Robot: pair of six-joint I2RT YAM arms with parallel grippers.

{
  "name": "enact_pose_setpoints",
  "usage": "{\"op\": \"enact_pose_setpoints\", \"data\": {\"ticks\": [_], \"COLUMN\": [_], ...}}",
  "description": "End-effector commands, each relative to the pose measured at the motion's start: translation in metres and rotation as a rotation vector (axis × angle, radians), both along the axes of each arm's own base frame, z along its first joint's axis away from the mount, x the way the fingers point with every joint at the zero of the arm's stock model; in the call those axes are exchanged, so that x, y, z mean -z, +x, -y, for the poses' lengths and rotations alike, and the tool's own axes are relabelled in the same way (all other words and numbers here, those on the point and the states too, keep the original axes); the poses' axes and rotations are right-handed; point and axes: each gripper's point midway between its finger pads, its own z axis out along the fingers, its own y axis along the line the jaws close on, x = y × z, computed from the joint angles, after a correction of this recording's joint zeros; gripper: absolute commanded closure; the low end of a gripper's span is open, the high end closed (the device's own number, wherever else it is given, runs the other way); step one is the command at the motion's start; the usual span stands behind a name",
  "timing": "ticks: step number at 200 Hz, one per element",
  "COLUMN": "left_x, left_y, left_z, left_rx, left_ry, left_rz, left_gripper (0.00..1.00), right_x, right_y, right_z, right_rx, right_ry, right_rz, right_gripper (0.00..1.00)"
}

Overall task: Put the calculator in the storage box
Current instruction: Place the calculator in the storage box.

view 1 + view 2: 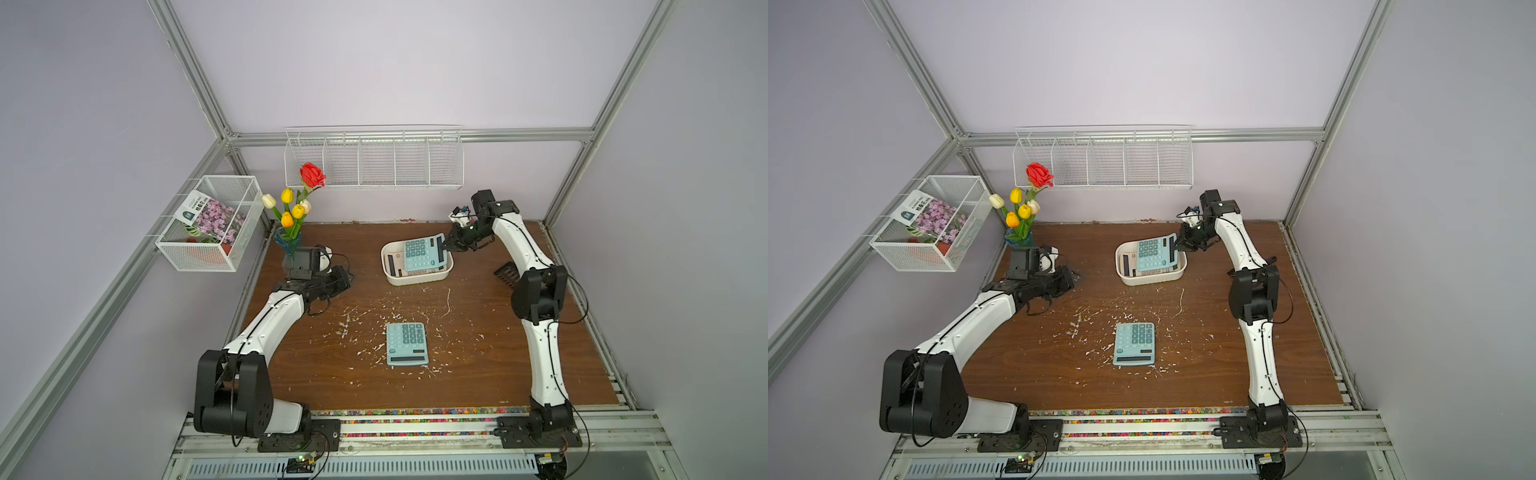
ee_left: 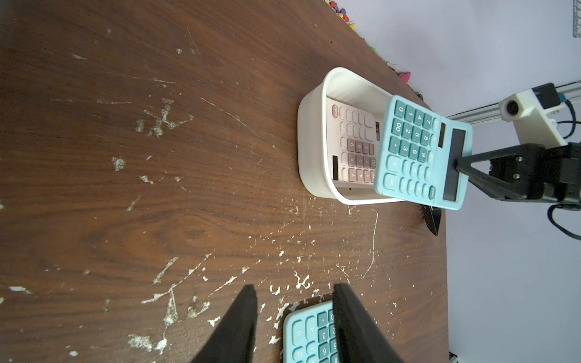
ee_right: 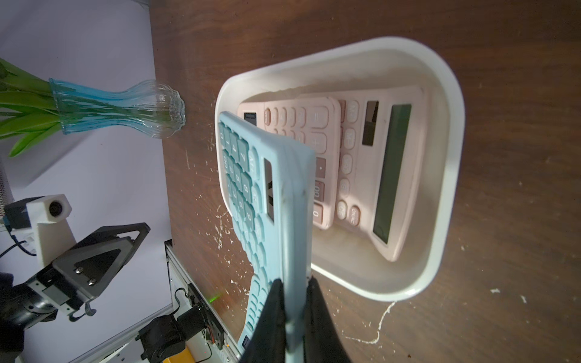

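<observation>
Calculator (image 1: 422,254), edge pinched in right claw (image 1: 445,246), tilts over storage box (image 1: 390,272); left claw (image 2: 294,287) parted.

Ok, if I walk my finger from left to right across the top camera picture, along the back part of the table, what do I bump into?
Wire-mesh basket → vase of flowers → storage box → right arm.

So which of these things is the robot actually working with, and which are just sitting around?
In the job:
- blue calculator in the right end effector
- white tub beneath it
- pink calculators already inside
- second blue calculator on the table, probably next

Just lying about:
- vase of flowers
- mesh basket
- wire rack
- left end effector, open, holding nothing
</observation>
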Motion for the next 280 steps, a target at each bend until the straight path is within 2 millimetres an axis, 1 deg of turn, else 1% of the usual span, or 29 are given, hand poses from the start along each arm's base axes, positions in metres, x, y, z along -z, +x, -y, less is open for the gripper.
{"op": "enact_pose_setpoints", "data": {"ticks": [1, 50, 101, 150, 179, 199, 227, 280], "left_x": [-0.009, -0.005, -0.001, 0.002, 0.004, 0.005, 0.006, 0.007], "left_y": [0.004, 0.003, 0.002, 0.000, -0.002, -0.001, -0.001, 0.000], "left_z": [0.004, 0.005, 0.005, 0.005, 0.005, 0.004, 0.005, 0.004], "left_rx": [0.015, 0.020, 0.023, 0.023, 0.023, 0.023, 0.022, 0.016], "left_ry": [-0.008, -0.011, -0.008, -0.006, -0.005, -0.005, -0.005, 0.002], "left_rz": [0.029, 0.019, 0.010, 0.003, -0.001, -0.002, -0.005, -0.008], "left_gripper": [0.56, 0.56, 0.56, 0.56, 0.56, 0.56, 0.56, 0.56], "right_x": [-0.005, 0.012, 0.016, 0.026, 0.034, 0.038, 0.040, 0.048], "right_y": [0.006, 0.008, 0.010, 0.016, 0.016, 0.015, 0.016, 0.018], "right_z": [-0.002, 0.000, 0.006, 0.008, 0.006, 0.008, 0.009, 0.016], "right_rx": [-0.001, -0.014, -0.027, -0.030, -0.034, -0.038, -0.039, -0.026], "right_ry": [0.029, 0.055, 0.088, 0.094, 0.101, 0.092, 0.091, 0.074], "right_rz": [0.007, -0.025, -0.034, -0.035, -0.050, -0.054, -0.054, -0.065], "right_gripper": [1.00, 1.00, 1.00, 1.00, 1.00, 1.00, 1.00, 1.00]}}
